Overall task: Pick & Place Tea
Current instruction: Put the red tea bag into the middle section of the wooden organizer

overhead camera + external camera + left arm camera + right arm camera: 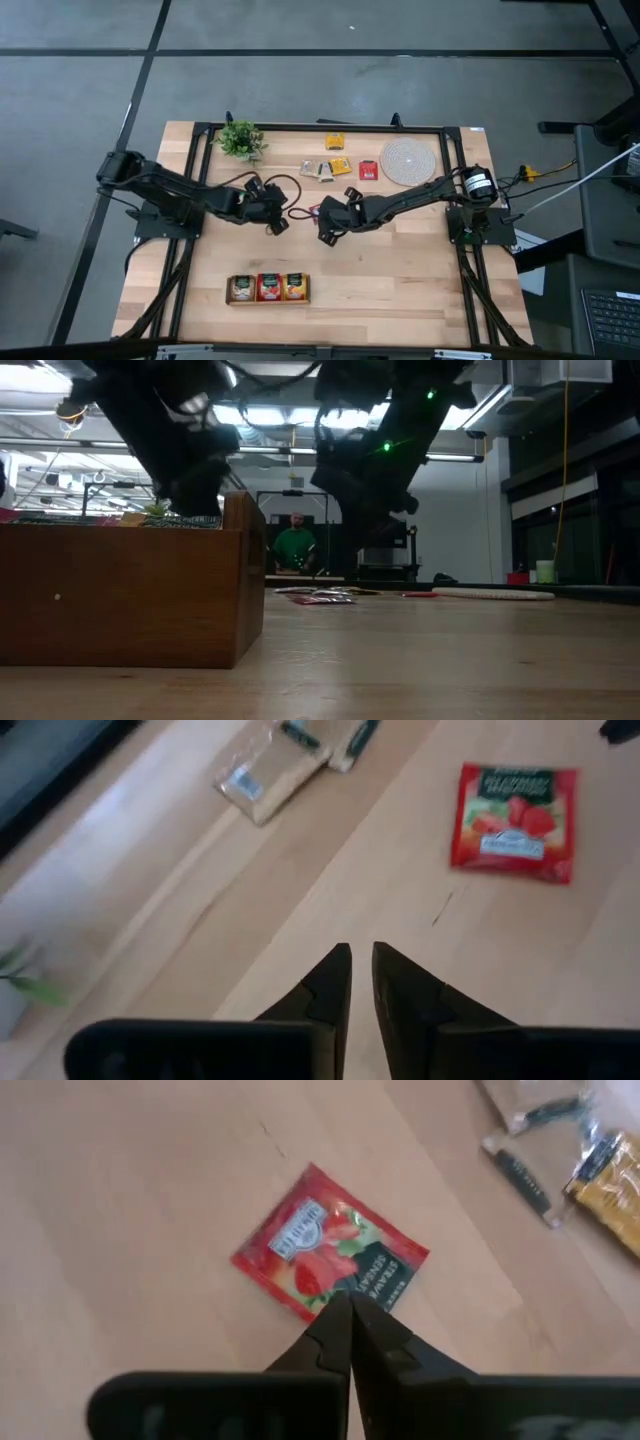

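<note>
A red tea sachet (pixel 320 1255) lies flat on the bare wood (pixel 515 820) at mid table, between my two grippers. My right gripper (pixel 350 1305) is shut, and its tips stand over the sachet's near corner; I cannot tell whether they touch it. My left gripper (pixel 360 960) hovers to the sachet's left, open by a narrow gap with nothing in it. Several more tea sachets (pixel 340 166), yellow, red and pale, lie loose toward the far edge. The wooden tray (pixel 268 288) near the front edge has sachets in its three compartments.
A round woven mat (pixel 408 160) lies at the far right and a small green plant (pixel 240 140) at the far left. In the low view the tray's wall (pixel 120 590) fills the near left. A person in green (pixel 295 545) stands beyond the table.
</note>
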